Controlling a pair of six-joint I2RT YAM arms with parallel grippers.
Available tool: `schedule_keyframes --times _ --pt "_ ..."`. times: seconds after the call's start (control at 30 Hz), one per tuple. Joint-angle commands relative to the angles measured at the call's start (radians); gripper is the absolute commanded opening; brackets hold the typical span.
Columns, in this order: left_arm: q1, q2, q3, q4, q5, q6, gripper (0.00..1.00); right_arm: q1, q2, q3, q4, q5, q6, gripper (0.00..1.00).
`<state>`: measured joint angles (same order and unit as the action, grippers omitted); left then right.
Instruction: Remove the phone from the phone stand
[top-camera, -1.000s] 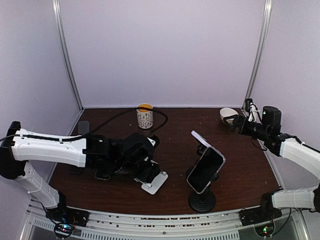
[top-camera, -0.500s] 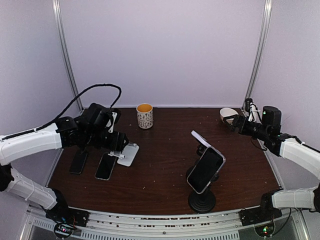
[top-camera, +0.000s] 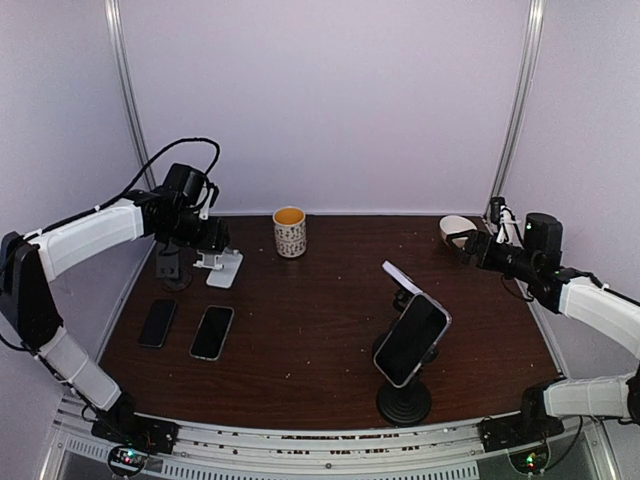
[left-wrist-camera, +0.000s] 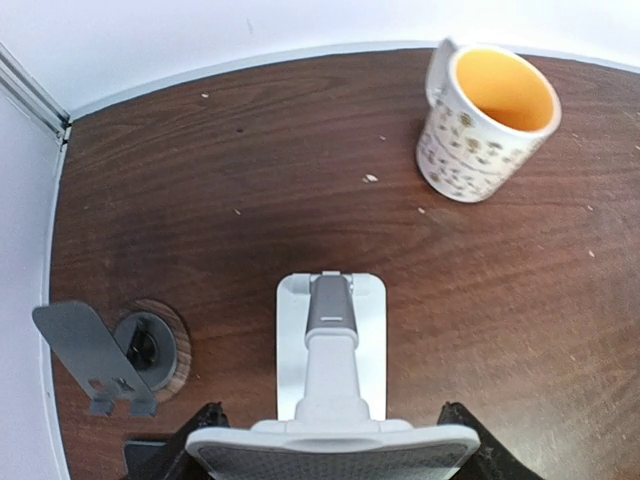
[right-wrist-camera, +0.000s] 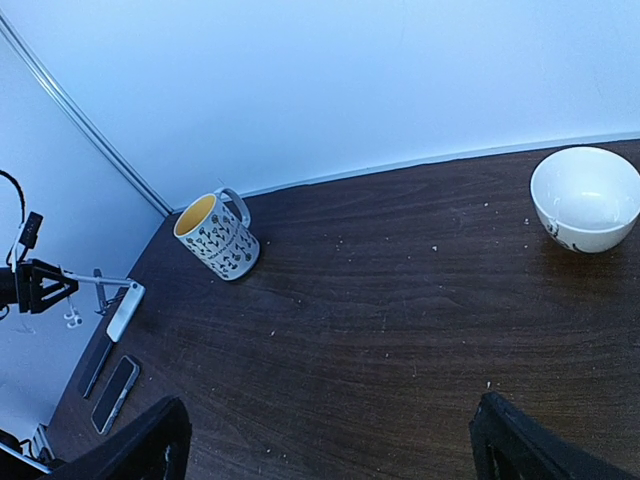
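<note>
The left arm (top-camera: 95, 235) reaches far left, the left gripper (left-wrist-camera: 330, 445) clenched on a white stand (left-wrist-camera: 330, 335) near the mug (left-wrist-camera: 487, 125); the right gripper (right-wrist-camera: 335, 445) gapes wide.

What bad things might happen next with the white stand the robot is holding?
The left hand grips the white phone stand only by its top plate, so it might swing or slip. The small grey stand sits right beside it and may get bumped. A phone is still on the black stand near the front edge; a clumsy pull might tip it over.
</note>
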<state>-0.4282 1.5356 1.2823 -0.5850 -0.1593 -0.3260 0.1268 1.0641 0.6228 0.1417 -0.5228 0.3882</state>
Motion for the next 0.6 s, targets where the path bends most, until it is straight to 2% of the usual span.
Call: schedule_keyframes --times 0.0,0.37,0.57 --pt "0.031 0.082 0.1 0.024 0.019 0.053 0.39 -0.007 -0.006 -0.01 0.024 -0.003 -0.017 1.0" --pt "0.032 0.268 0.176 0.07 -0.001 0.008 0.39 -0.007 0.009 -0.012 0.038 -0.009 -0.009 1.0" --pt "0.035 0.329 0.209 0.07 -0.009 -0.002 0.43 -0.007 0.027 -0.012 0.055 -0.021 0.002 1.0"
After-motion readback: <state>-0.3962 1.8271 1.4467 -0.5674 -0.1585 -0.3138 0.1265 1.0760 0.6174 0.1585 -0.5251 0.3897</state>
